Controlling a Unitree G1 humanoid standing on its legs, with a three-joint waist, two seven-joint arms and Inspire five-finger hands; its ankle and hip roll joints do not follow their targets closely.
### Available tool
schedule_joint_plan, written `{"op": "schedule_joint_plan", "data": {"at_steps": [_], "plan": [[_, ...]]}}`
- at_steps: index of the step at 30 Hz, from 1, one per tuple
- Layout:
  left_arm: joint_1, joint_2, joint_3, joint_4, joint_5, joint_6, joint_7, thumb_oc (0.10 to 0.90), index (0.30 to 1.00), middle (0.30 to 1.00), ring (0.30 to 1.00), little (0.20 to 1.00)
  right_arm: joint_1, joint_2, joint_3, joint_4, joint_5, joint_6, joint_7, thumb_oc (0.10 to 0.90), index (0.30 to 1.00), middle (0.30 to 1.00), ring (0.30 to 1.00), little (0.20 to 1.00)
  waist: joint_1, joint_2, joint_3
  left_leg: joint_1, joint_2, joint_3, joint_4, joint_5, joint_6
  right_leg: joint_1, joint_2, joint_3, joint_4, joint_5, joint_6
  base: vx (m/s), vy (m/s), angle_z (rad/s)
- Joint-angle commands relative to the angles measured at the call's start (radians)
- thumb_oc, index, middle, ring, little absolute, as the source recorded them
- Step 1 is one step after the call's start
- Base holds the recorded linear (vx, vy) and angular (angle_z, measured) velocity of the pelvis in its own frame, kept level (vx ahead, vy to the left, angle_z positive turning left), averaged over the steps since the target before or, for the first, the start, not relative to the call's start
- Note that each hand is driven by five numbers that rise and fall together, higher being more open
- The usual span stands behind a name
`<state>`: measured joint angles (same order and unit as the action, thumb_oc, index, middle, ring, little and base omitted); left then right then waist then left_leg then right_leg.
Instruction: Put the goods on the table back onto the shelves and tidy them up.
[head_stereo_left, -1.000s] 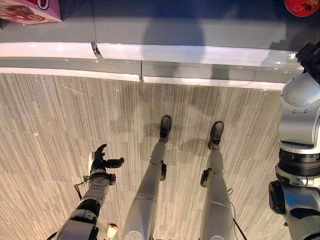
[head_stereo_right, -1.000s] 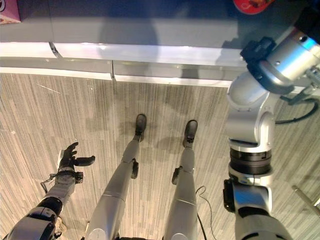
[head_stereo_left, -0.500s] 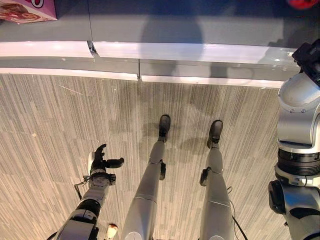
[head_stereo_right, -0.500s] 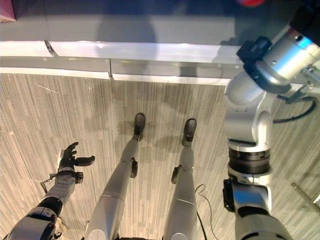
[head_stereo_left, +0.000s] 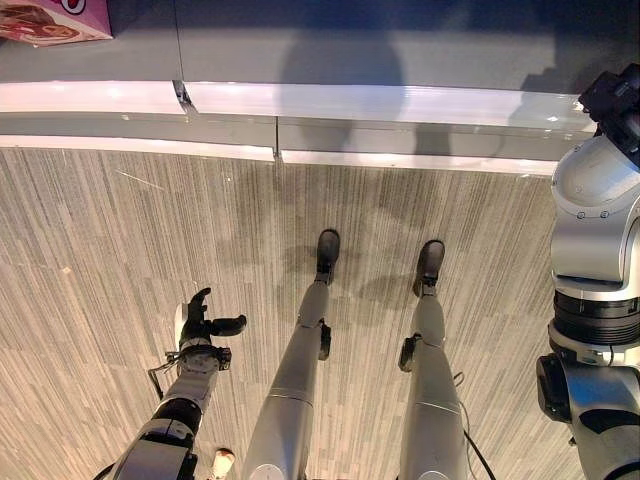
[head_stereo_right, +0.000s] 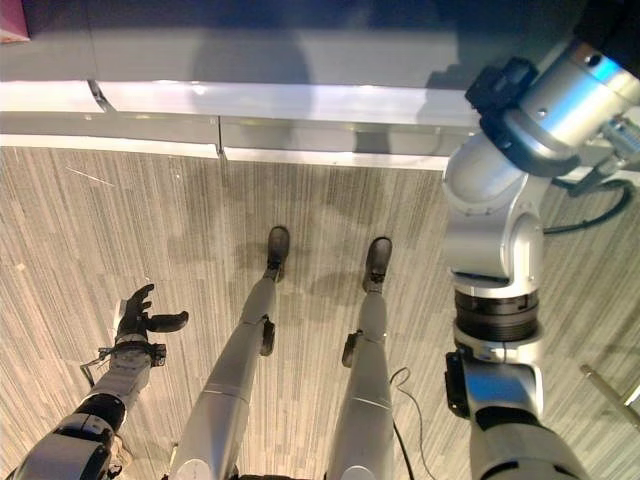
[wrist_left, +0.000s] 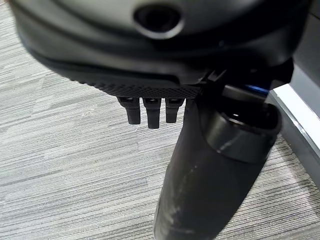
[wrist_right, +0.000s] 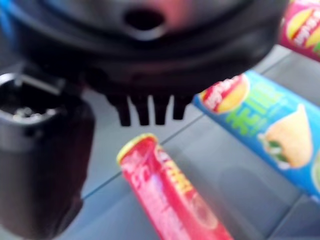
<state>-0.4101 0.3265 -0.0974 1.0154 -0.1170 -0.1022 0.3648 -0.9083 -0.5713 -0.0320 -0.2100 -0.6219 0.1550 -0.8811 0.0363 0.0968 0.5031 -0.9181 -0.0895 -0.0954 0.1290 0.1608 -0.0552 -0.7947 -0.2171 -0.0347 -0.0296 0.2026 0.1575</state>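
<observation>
Red can (wrist_right: 170, 192) lying on the grey shelf (wrist_right: 250, 195), just past the right hand's (wrist_right: 100, 75) curled, closed fingers (wrist_right: 150, 110), apart from them; blue can (wrist_right: 265, 130) beside it, right of frame. Left hand (head_stereo_left: 205, 325) low over the floor (head_stereo_left: 100, 250), lower left, fingers relaxed, grasping nothing.

Floor (head_stereo_left: 120, 260) was grey, fine-striped; shelf (head_stereo_left: 400, 60) grey, white-edged; box (head_stereo_left: 55, 20) pink; tubes red (wrist_right: 170, 195), blue (wrist_right: 270, 130).

Silver-grey jointed arms — black bands at the joints — dark hands.
</observation>
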Motion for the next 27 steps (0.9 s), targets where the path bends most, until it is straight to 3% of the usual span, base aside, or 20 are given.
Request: {"op": "schedule_joint_plan", "data": {"at_steps": [1, 10, 20, 27], "plan": [[0.035, 0.02, 0.012, 0.119, -0.014, 0.04, 0.054, 0.8, 0.9, 0.9, 0.9, 0.9, -0.04, -0.03, -0.025, -0.078, -0.032, -0.069, -0.057, 0.8, 0.9, 0.9, 0.9, 0.9, -0.011, -0.008, -0.114, -0.016, 0.003, 0.015, 0.122, -0.202, -0.006, 0.05, -0.029, 0.018, 0.058, -0.069, 0.056, 0.0, 0.0, 0.0], [0.025, 0.019, 0.011, 0.124, -0.016, 0.042, 0.056, 0.8, 0.9, 0.9, 0.9, 0.9, -0.033, -0.018, -0.019, -0.057, 0.026, -0.098, -0.05, 0.8, 0.9, 0.9, 0.9, 0.9, -0.018, -0.015, -0.107, -0.005, 0.003, 0.019, 0.101, -0.185, -0.007, 0.049, -0.029, 0.024, 0.057, -0.06, 0.057, 0.0, 0.0, 0.0], [0.025, 0.005, 0.01, 0.123, -0.02, 0.047, 0.054, 0.8, 0.9, 0.9, 0.9, 0.9, 0.076, 0.039, -0.013, -0.029, 0.146, -0.183, -0.009, 0.8, 0.9, 0.9, 0.9, 0.9, -0.029, -0.025, -0.109, 0.019, 0.018, 0.025, 0.097, -0.192, -0.01, 0.076, -0.019, 0.02, 0.048, -0.067, 0.054, 0.0, -0.001, -0.01], [0.042, -0.002, 0.007, 0.121, -0.027, 0.044, 0.042, 0.8, 0.9, 0.9, 0.9, 0.9, 0.188, 0.069, -0.003, 0.031, 0.259, -0.236, 0.042, 0.8, 0.9, 0.9, 0.9, 0.9, -0.044, -0.052, -0.122, 0.087, 0.037, 0.02, 0.017, -0.152, -0.024, 0.124, -0.003, 0.007, 0.009, -0.056, 0.055, 0.04, -0.024, -0.01]]}}
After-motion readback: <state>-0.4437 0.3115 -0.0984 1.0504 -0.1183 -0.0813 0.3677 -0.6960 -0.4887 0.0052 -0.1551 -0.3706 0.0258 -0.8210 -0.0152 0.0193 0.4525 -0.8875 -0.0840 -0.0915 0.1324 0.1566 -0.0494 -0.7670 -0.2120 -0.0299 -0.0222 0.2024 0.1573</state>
